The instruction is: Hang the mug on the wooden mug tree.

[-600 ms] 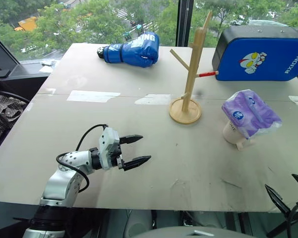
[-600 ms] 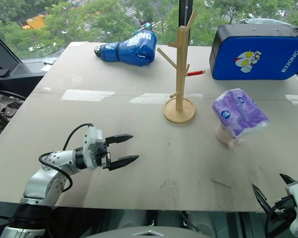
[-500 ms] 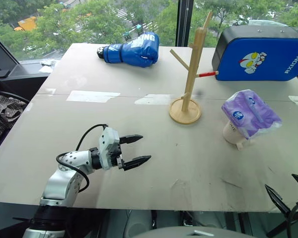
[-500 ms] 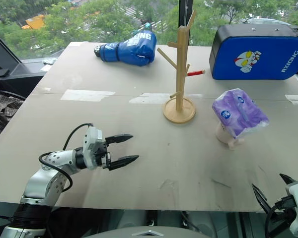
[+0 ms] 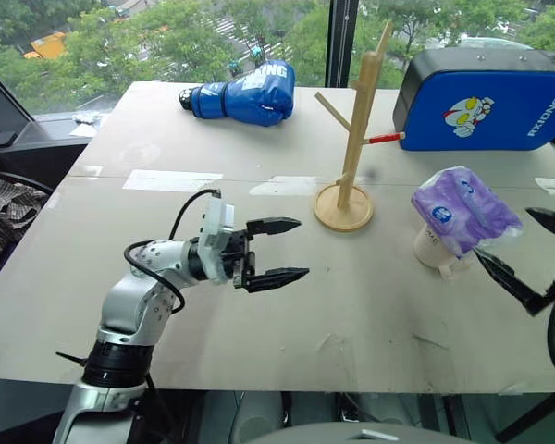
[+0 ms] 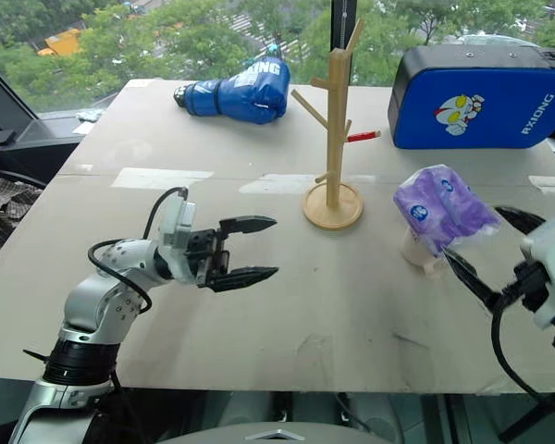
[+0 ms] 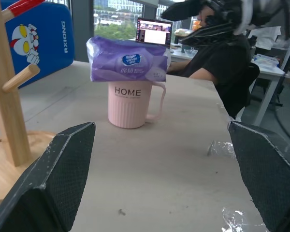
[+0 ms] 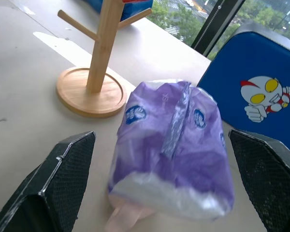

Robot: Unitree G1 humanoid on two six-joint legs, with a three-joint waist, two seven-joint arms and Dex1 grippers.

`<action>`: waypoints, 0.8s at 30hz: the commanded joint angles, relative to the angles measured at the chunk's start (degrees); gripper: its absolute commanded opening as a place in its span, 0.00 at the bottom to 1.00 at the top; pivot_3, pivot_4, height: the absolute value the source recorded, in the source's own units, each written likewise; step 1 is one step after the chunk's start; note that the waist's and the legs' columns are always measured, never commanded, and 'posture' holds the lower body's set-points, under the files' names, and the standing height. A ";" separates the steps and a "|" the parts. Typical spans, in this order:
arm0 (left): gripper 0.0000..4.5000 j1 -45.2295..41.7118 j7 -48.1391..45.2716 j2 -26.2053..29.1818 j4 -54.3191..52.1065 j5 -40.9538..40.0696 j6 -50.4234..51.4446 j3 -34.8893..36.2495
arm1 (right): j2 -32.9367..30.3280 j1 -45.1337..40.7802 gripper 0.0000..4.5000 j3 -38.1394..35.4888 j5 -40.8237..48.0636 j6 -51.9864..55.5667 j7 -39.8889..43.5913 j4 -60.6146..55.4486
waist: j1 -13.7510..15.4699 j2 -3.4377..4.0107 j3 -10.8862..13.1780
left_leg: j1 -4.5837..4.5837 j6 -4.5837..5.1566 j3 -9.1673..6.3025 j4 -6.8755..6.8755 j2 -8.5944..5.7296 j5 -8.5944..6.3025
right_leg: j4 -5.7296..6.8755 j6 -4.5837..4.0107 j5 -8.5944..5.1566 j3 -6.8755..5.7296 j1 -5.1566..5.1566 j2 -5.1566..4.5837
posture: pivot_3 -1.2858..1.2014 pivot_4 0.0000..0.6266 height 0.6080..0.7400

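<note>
The mug (image 7: 131, 105) stands upright right of the wooden mug tree (image 5: 351, 139), a purple tissue pack (image 5: 462, 213) resting on its rim. The right gripper (image 5: 518, 254), fingers spread and empty, hangs beside the pack (the left gripper (image 5: 276, 252) is likewise agape, mid-table). It should lift the pack away before grasping the mug.

I'm in an office, up above street level. Past my worktop (image 5: 370, 305) a person (image 7: 217, 58) sits at a desk (image 7: 275, 67) with a lit monitor (image 7: 153, 32), and big windows (image 5: 166, 37) behind show treetops and cars down below.
</note>
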 commanded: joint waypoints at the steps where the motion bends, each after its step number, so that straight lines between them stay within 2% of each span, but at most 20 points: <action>1: 1.00 0.45 1.40 -0.51 -2.61 0.21 -0.60 0.07 | -3.57 -2.92 1.00 6.95 -3.84 1.79 0.52 2.49 | 0.10 -0.02 0.01 | 0.00 0.00 -0.02 -0.01 0.00 0.00 | 0.00 0.00 0.00 0.00 0.00 -0.01 | 0.52 0.24 0.95; 3: 1.00 1.66 2.72 -1.26 -3.72 0.53 -1.11 0.02 | -4.45 -7.24 1.00 12.86 -7.66 2.03 -1.29 6.27 | 0.15 -0.03 0.02 | -0.02 0.00 -0.06 -0.01 0.00 0.00 | 0.00 0.00 0.00 -0.02 0.00 0.00 | 0.52 0.24 0.95; 6: 1.00 3.41 4.56 -1.94 -5.76 0.35 -1.24 0.50 | -3.88 -11.33 1.00 16.89 -10.80 1.89 -1.74 9.88 | 0.06 -0.05 0.04 | -0.05 0.00 -0.04 0.01 -0.04 0.00 | -0.01 0.02 0.00 0.01 -0.03 -0.04 | 0.52 0.24 0.95; 7: 1.00 3.66 4.84 -2.05 -6.03 0.32 -1.20 0.63 | -3.44 -11.99 0.89 17.26 -11.24 1.92 -1.59 10.39 | 0.11 -0.07 0.05 | -0.06 0.00 -0.04 0.01 -0.05 0.00 | -0.01 0.02 0.00 0.01 -0.03 -0.05 | 0.52 0.24 0.95; 10: 1.00 6.15 5.60 -2.05 -7.16 0.54 -2.02 1.35 | -2.69 -12.71 0.70 16.48 -9.90 2.14 1.08 10.24 | 0.15 -0.06 0.05 | -0.06 -0.01 -0.06 0.00 -0.03 0.01 | -0.01 0.03 -0.01 0.00 -0.04 -0.05 | 0.52 0.24 0.95; 11: 1.00 6.82 5.86 -2.04 -7.43 0.52 -2.20 1.56 | -2.45 -12.85 0.57 15.87 -9.25 2.57 1.80 10.03 | 0.12 -0.06 0.05 | -0.06 -0.02 -0.06 0.00 -0.02 0.01 | -0.01 0.03 -0.01 0.00 -0.04 -0.05 | 0.52 0.24 0.95; 16: 1.00 8.03 6.59 -2.58 -7.52 0.74 -3.22 0.76 | -1.94 -13.07 0.04 14.09 -7.21 4.10 4.42 9.45 | 0.15 -0.07 0.06 | -0.06 -0.01 -0.05 0.00 0.00 0.01 | -0.01 0.04 -0.01 -0.01 -0.04 -0.07 | 0.52 0.24 0.95; 17: 1.00 7.96 6.42 -2.62 -7.34 0.80 -3.43 0.56 | -1.70 -13.20 0.01 13.54 -6.73 4.37 4.62 9.30 | 0.15 -0.07 0.06 | -0.06 -0.01 -0.05 0.00 0.00 0.01 | 0.00 0.04 -0.01 -0.01 -0.04 -0.07 | 0.52 0.24 0.95; 21: 1.00 6.65 5.72 -2.66 -5.04 1.12 -4.49 0.62 | 0.88 -16.73 0.01 7.49 -4.58 4.80 2.15 11.05 | 0.10 -0.05 0.07 | -0.05 -0.01 -0.06 0.00 0.00 0.01 | 0.01 0.04 -0.01 -0.02 -0.04 -0.06 | 0.52 0.24 0.95; 24: 1.00 6.10 5.57 -2.87 -4.47 1.31 -4.81 0.69 | 1.22 -18.76 0.01 2.52 -7.38 5.28 -1.00 14.08 | 0.11 -0.04 0.07 | -0.05 -0.01 -0.04 0.01 -0.02 0.01 | 0.01 0.03 -0.01 -0.01 -0.04 -0.02 | 0.52 0.24 0.95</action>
